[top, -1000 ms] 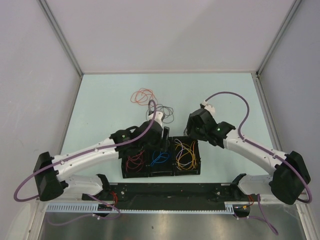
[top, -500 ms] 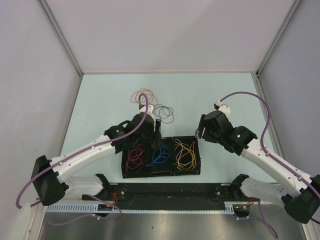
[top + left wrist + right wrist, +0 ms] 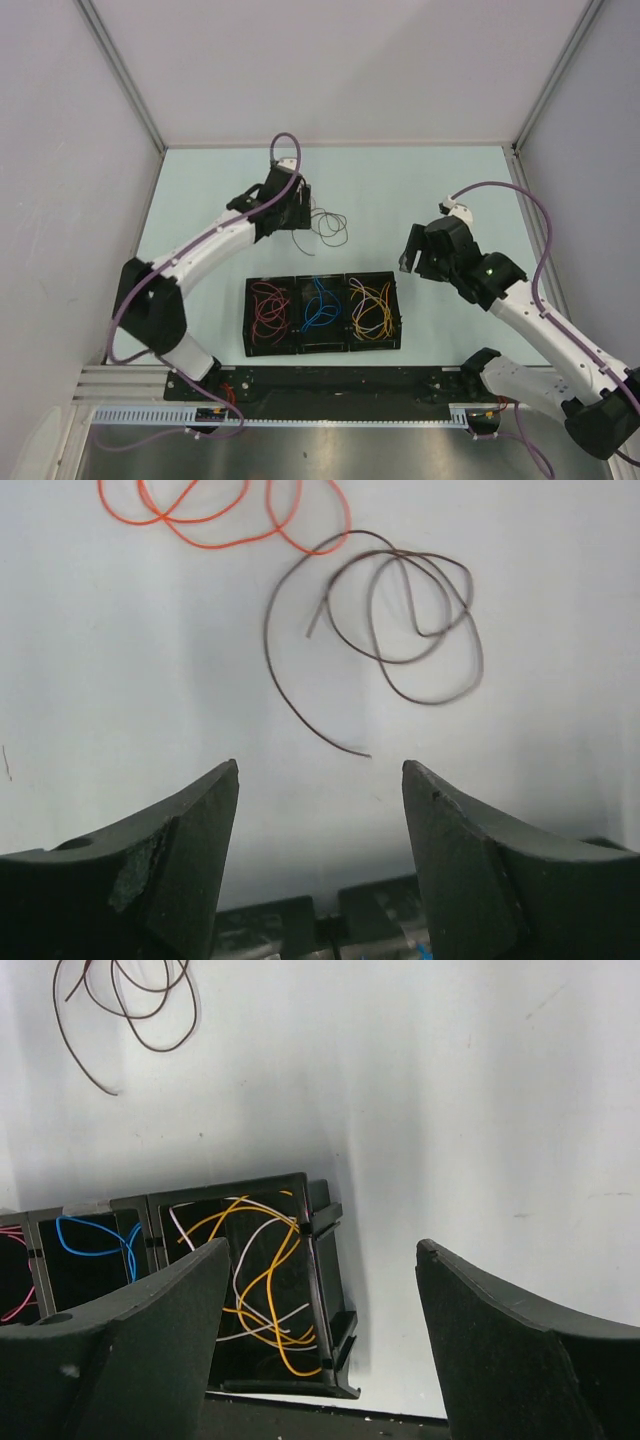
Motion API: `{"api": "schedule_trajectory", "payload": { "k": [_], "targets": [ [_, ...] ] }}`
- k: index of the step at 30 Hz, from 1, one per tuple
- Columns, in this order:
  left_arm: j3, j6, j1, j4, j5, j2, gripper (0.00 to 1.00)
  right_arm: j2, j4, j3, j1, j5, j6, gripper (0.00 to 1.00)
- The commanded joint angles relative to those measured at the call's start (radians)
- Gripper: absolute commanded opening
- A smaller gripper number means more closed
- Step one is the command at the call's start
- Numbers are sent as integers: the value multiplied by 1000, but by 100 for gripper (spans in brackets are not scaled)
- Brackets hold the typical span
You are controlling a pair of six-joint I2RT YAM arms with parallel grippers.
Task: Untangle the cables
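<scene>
Left tool [image 3: 320, 770], jaws spread wide and holding nothing, hovers towards the worktop [image 3: 420, 180]'s far edge, brown cable [image 3: 370, 610] coiled just ahead, overlapping the orange cable [image 3: 272, 510] beyond; right tool [image 3: 320, 1250], likewise spread and empty, sits well apart

The left arm is swinging away from the black three-compartment plastic tray [image 3: 322, 347] and stretching out over the far part of the pale green tabletop [image 3: 450, 190], with its shoulder lifting from the low left edge. The left fingers [image 3: 294, 214], parted wide, are now hanging above the thin orange looped wire [image 3: 205, 546], covering most of it from above. The thin brown looped wire [image 3: 330, 226], half hidden under them a second ago, is now lying uncovered just beside them. The right fingers [image 3: 409, 262], also spread, are drawing back rightward, away from the tray's far right corner
</scene>
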Motion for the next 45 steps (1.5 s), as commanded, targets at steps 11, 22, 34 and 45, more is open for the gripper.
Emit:
{"api": "schedule_trajectory", "payload": {
  "k": [11, 22, 34, 45],
  "targets": [
    [332, 52, 295, 100, 152, 452, 63, 124, 192, -75, -63, -228, -110, 80],
    [423, 39, 364, 180, 213, 594, 58, 227, 263, -97, -94, -269, -139, 80],
    [486, 12, 378, 211, 227, 694, 38, 270, 282, -103, -109, -299, -157, 80],
    [529, 16, 381, 189, 251, 594, 0, 250, 288, -105, -113, -332, -147, 79]
  ]
}}
